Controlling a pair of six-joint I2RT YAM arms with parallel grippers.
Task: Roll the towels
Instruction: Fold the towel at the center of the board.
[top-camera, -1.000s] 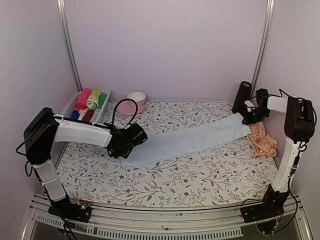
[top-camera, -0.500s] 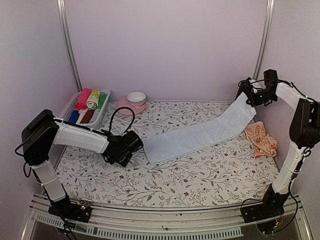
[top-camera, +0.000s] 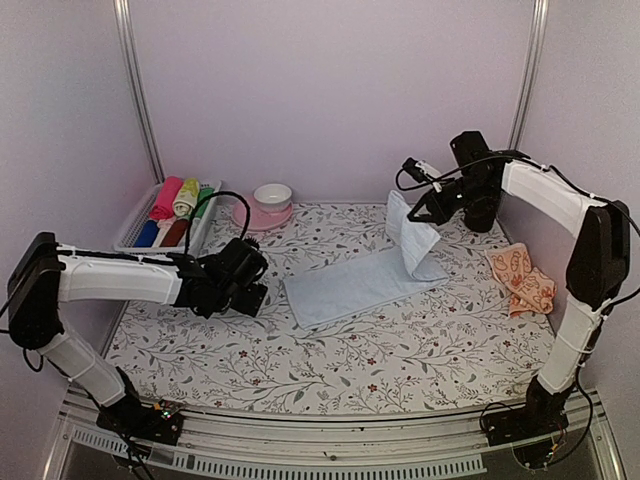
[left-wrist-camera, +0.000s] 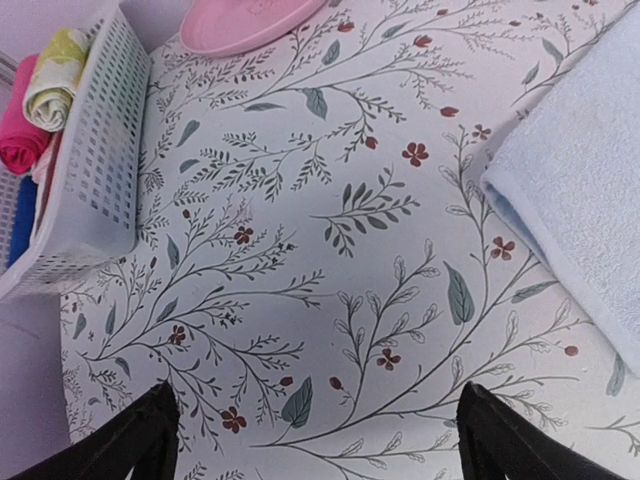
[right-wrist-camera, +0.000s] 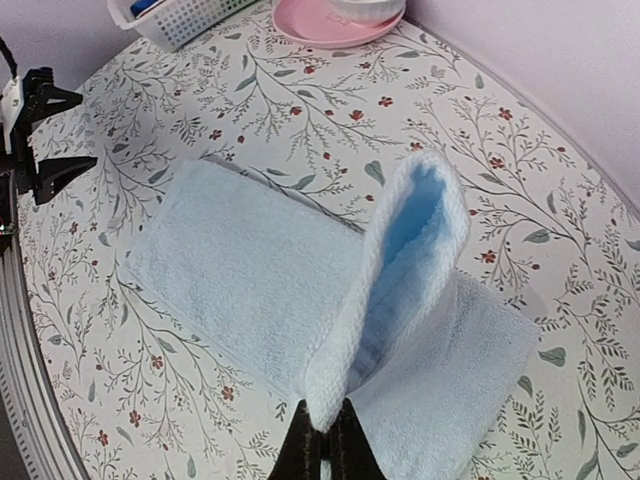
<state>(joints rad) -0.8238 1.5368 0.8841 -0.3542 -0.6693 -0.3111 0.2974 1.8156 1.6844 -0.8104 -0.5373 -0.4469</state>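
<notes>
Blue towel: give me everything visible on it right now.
The pale blue towel is a long strip that looks like soft terry. Its left part lies flat on the floral table sheet. Its right end is pinched in the shut right gripper, raised and curling back over the flat part. Nothing else touches it.

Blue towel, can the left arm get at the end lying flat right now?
Probably yes: the left gripper stands open just beside the blue towel's left end, with only bare sheet between them.

Long towel lies mid-table, right end lifted; second towel sits apart to its right. Basket stands back left, plate with bowl just right of it.
</notes>
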